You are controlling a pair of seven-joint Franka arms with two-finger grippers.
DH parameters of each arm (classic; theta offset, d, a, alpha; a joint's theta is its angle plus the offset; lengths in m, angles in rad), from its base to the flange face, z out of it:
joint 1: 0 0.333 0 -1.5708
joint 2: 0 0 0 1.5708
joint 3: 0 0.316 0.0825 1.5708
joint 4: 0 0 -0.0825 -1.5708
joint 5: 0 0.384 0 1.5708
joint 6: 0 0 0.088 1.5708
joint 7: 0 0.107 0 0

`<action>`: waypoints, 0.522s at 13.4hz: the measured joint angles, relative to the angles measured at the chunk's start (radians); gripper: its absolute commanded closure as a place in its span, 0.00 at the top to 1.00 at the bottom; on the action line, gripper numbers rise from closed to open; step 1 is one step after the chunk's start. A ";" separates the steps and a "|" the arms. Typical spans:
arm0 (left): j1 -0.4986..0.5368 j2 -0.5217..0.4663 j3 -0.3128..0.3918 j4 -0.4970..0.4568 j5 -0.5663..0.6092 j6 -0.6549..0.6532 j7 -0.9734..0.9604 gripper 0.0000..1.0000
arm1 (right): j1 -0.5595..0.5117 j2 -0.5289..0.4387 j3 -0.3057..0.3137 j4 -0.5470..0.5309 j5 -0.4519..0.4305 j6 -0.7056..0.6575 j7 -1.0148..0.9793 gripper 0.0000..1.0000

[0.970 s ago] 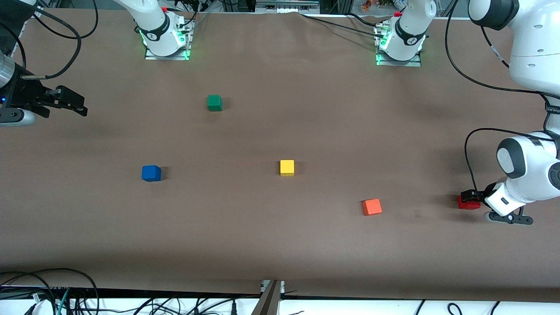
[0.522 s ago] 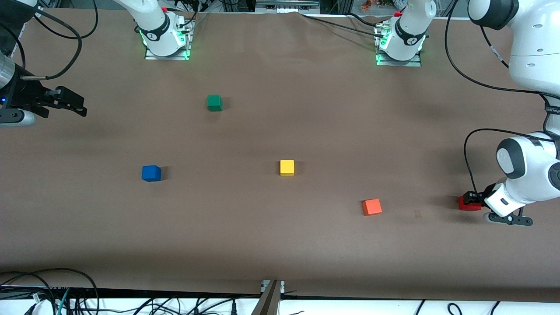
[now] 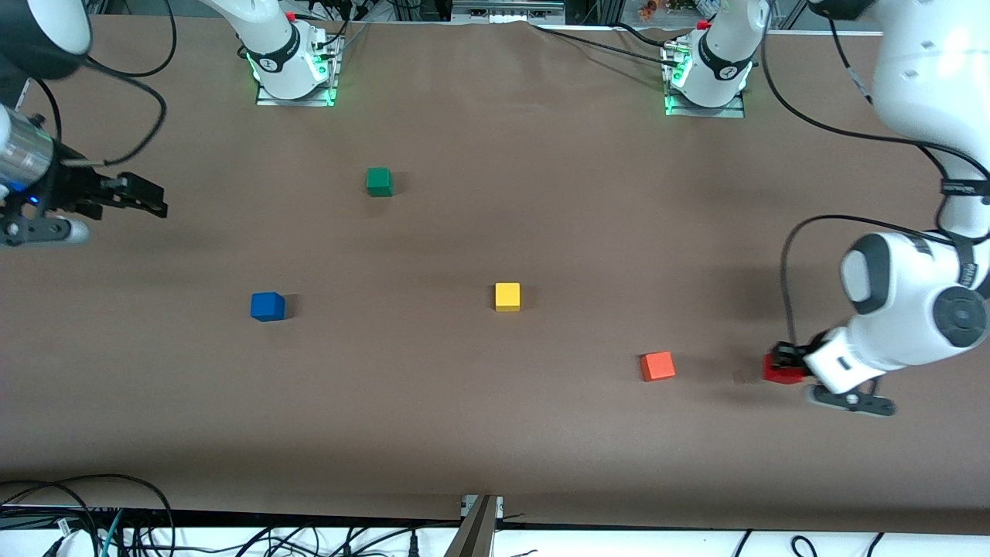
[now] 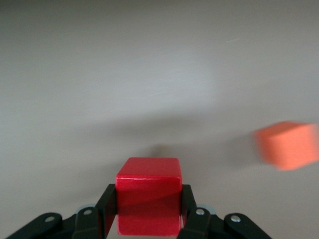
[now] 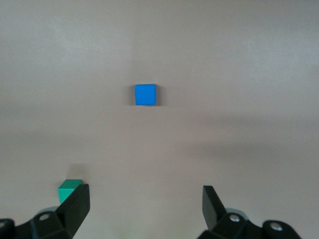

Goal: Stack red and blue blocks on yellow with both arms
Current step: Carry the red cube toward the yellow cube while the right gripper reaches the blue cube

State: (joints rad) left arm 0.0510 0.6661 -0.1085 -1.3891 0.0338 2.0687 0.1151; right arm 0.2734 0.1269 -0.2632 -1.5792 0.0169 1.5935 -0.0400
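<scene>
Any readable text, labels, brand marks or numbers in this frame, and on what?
None can be read.
The cubes are plain: red block, blue block, yellow.
Small marks on the dark bands at both arm bases are too small to read.

Both arms were glossy white with rounded shells and dark grey joint bands. Black cables looped along their links. Each base sat on a metal plate lit green. The left claw [image 3: 787, 359] and right claw [image 3: 147, 199] were black, with round screws showing on their finger mounts.
</scene>
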 measured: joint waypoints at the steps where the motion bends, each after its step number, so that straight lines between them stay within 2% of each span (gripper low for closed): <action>1: -0.049 -0.014 -0.011 0.016 -0.004 -0.034 -0.068 0.00 | 0.000 0.010 0.000 0.000 0.000 0.000 -0.004 1.00; 5: -0.165 -0.028 -0.125 0.027 -0.021 -0.058 -0.318 0.00 | -0.001 0.070 0.000 -0.002 0.000 -0.012 -0.025 1.00; 7: -0.258 -0.023 -0.145 0.026 -0.021 -0.056 -0.445 0.00 | -0.001 0.104 0.000 -0.008 0.003 -0.001 -0.061 1.00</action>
State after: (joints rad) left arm -0.2072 0.6426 -0.2539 -1.3633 0.0131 2.0126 -0.3296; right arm 0.2724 0.2306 -0.2628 -1.5873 0.0194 1.5921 -0.1013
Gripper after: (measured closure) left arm 0.441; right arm 0.000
